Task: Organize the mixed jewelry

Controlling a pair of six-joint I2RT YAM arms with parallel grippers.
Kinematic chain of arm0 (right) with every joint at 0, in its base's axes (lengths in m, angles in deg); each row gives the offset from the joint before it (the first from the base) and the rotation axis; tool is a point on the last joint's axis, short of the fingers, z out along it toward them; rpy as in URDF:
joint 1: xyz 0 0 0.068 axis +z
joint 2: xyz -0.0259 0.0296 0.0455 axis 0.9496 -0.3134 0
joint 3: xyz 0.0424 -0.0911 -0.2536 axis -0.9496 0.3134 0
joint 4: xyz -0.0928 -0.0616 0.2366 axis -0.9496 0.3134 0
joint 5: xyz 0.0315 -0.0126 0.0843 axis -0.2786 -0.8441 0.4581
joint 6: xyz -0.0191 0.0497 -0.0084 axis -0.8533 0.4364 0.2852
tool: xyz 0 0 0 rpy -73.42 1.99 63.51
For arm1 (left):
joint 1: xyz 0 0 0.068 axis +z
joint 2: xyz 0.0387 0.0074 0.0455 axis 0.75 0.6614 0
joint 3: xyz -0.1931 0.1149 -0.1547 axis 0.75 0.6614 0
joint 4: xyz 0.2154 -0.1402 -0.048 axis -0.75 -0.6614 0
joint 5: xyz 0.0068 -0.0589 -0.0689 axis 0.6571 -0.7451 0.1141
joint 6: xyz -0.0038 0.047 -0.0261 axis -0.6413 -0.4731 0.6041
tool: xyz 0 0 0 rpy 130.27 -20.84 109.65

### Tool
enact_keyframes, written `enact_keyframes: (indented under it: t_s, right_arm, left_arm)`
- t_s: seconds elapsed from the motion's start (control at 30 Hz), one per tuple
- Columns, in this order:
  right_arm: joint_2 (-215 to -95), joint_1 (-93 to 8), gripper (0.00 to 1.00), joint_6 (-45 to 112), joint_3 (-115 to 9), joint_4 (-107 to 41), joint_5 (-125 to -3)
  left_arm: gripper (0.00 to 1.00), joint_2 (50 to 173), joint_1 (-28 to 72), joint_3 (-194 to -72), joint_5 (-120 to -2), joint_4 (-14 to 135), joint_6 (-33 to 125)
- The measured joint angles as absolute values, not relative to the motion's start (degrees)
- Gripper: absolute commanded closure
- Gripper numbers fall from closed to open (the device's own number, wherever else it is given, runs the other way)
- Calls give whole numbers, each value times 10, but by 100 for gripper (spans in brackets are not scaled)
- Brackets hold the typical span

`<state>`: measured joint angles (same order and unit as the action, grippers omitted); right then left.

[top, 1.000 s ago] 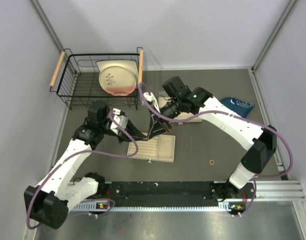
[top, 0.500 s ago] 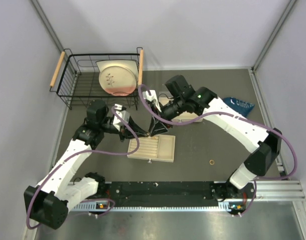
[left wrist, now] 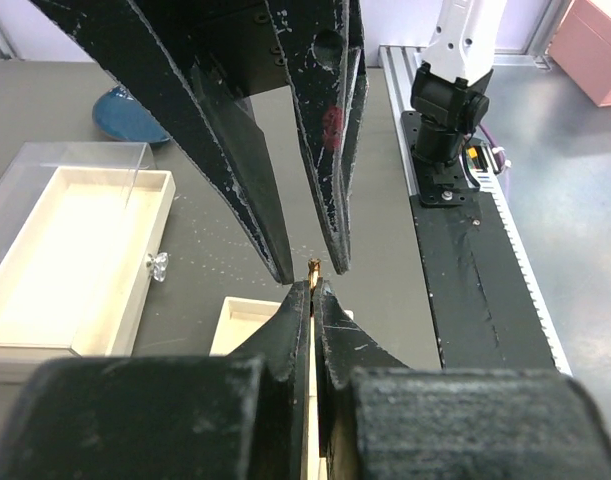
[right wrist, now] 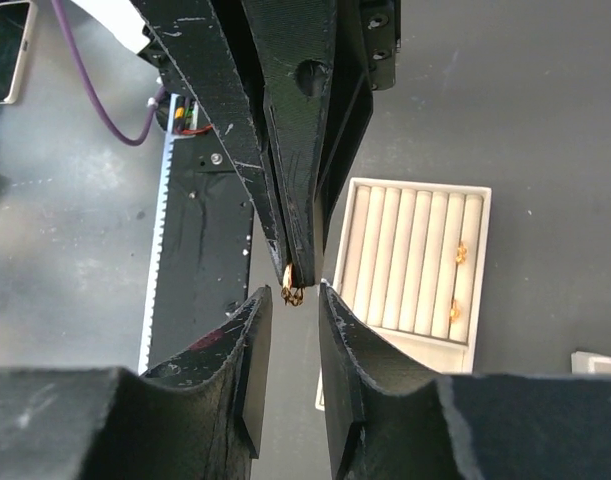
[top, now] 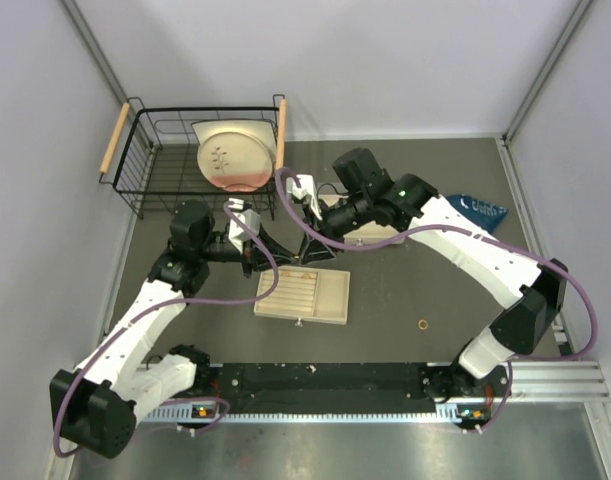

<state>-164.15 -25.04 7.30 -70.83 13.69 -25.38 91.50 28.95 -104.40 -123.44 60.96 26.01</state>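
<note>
Stray gold ring (top: 422, 324) on dark grey table (top: 395, 300), pale walls (top: 385, 60) around

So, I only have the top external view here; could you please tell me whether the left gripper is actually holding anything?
Observer: Yes; the right wrist view shows the left gripper shut on a tiny gold ring at its fingertips.
Operator: Thank you. Is the right gripper shut on it too?
Observer: No, the right gripper is open, one finger on either side of the ring, with a gap showing on each side.
Operator: And are any rings in the tray?
Observer: Yes, two more rings, one and the other, sit in grooves toward one side of the ridged tray.
</note>
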Motion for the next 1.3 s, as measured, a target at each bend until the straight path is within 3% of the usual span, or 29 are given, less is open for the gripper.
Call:
enact_keyframes:
  t_s: [0.17,0.33,0.47,0.63,0.83,1.3]
  right_arm:
    - [-1641,-250,82,82,-708,128,-265]
    - [-1641,-250,100,88,-708,124,-270]
    - [-1641,-250,100,88,-708,124,-273]
    - [-1641,-250,100,90,-708,122,-289]
    - [-1641,-249,100,96,-708,116,-353]
    - [-1668,-206,100,83,-658,85,-494]
  left_arm:
    - [100,915,290,-1040,-1227,618,274]
    - [100,915,290,-1037,-1218,624,281]
    - [100,915,290,-1035,-1216,626,289]
    - [74,915,290,-1034,-1206,626,291]
    - [56,911,323,-1038,-1199,609,287]
    - [50,901,538,-1035,-1218,625,346]
